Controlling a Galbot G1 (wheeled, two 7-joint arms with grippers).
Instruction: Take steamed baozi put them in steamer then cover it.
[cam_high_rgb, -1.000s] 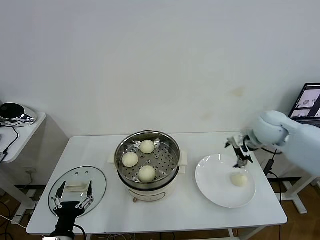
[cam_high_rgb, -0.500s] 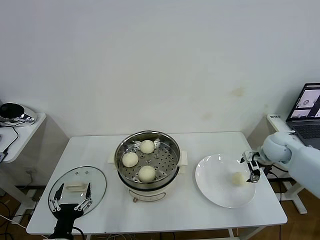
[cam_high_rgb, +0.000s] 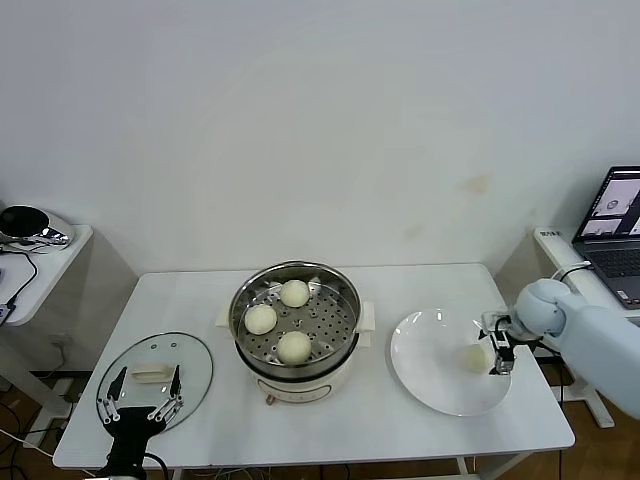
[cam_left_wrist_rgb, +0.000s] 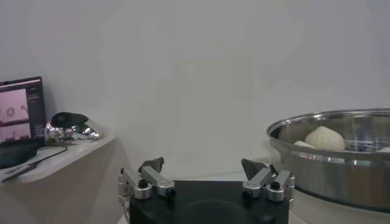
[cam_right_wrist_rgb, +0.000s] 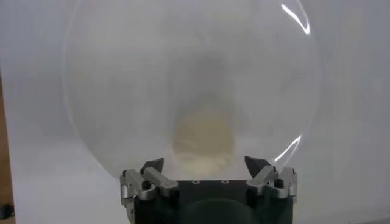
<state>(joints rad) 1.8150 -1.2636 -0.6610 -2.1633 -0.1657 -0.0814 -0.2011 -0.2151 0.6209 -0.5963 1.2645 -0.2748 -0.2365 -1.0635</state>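
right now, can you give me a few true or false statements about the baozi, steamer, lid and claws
1. Three baozi sit in the steamer. True.
2. The cover is on the steamer. False: it lies flat on the table, on the steamer's left.
3. One baozi remains on the plate. True.
4. The right claw hangs over the steamer. False: it is down at the plate, right beside the last baozi, fingers spread.
5. The left claw grips the cover's handle. False: it hovers open at the cover's near edge, holding nothing.
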